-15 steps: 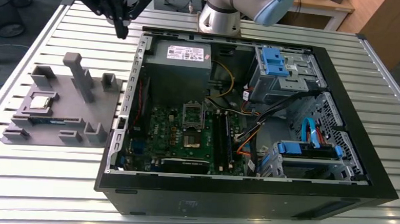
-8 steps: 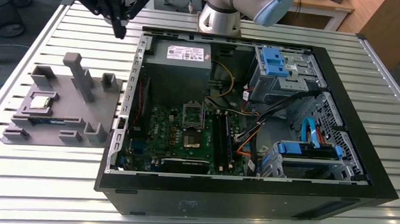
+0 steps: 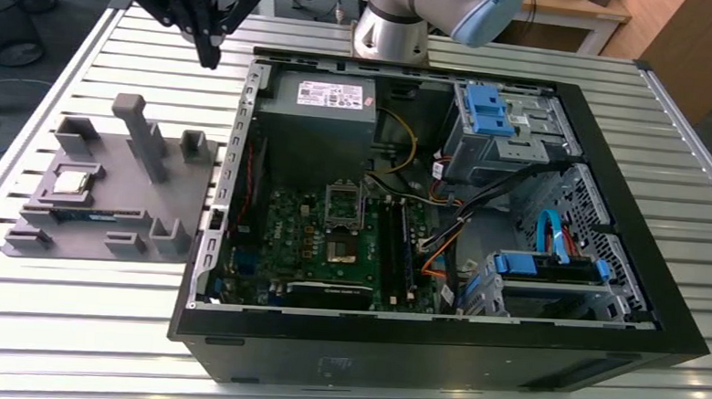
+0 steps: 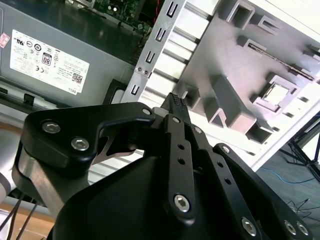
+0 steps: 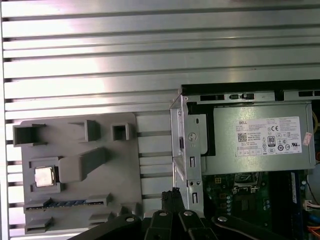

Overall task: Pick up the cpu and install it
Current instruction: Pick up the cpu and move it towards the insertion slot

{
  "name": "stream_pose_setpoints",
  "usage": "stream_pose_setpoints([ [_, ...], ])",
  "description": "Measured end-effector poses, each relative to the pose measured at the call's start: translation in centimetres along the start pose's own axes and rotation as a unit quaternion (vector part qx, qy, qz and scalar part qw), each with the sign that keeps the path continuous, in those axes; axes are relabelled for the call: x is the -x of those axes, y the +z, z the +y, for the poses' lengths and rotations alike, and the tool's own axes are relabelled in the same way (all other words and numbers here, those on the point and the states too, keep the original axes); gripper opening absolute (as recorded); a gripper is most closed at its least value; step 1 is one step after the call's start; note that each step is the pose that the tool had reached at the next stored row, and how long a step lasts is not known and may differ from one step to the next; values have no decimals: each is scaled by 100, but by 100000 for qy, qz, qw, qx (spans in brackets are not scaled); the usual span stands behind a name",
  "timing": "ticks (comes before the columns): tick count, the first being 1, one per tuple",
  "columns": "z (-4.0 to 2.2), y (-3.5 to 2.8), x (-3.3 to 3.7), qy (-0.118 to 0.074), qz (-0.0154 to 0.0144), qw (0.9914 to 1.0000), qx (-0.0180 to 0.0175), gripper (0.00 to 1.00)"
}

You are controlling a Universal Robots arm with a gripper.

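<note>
1. Currently the cpu [image 3: 71,182] lies flat, shiny face up (square, so no long axis), in a recess of the grey holder [image 3: 119,187].
2. A memory stick [image 3: 87,213] lies in the slot beside it.
3. The gripper [image 3: 209,59] hangs near the computer case [image 3: 445,360], fingers [image 4: 175,105] pressed together, empty.

The cpu [image 3: 71,182] lies uncovered, a tall post [image 3: 141,139] near.

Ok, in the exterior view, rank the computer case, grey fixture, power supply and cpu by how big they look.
Largest to smallest:
1. computer case
2. grey fixture
3. power supply
4. cpu
The gaps are plain, with no ties. The cpu is by far the smallest.
</note>
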State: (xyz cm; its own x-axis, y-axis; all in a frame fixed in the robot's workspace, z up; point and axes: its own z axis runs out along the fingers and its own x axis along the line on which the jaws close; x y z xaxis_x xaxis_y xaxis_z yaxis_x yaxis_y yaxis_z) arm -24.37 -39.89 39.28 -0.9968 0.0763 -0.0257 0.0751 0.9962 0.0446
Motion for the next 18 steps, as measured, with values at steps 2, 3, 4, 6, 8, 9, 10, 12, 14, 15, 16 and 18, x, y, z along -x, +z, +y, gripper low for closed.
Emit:
stream_pose_setpoints([
  [2, -1, -1, -9, -3, 1, 100000, -2, 11],
  [3, -1, 0, -13, -4, 0, 100000, -1, 11],
  [4, -1, 0, -17, -3, -1, 100000, 1, 11],
  [6, -2, -1, -26, -3, 0, 100000, -2, 11],
  [8, -3, -1, -36, -1, -4, 100000, 4, 11],
  [9, -3, -1, -40, -3, -1, 100000, -1, 11],
  [10, -4, -1, -45, -3, -1, 100000, -1, 11],
  [12, -4, -2, -55, -3, -2, 100000, -1, 11],
  [14, -5, -2, -65, -3, -1, 100000, 1, 11],
  [15, -6, -2, -71, -2, 0, 100000, 0, 11],
  [16, -6, -2, -76, 0, 0, 100000, -2, 11],
  [18, -7, -2, -88, -3, -1, 100000, 0, 11],
])
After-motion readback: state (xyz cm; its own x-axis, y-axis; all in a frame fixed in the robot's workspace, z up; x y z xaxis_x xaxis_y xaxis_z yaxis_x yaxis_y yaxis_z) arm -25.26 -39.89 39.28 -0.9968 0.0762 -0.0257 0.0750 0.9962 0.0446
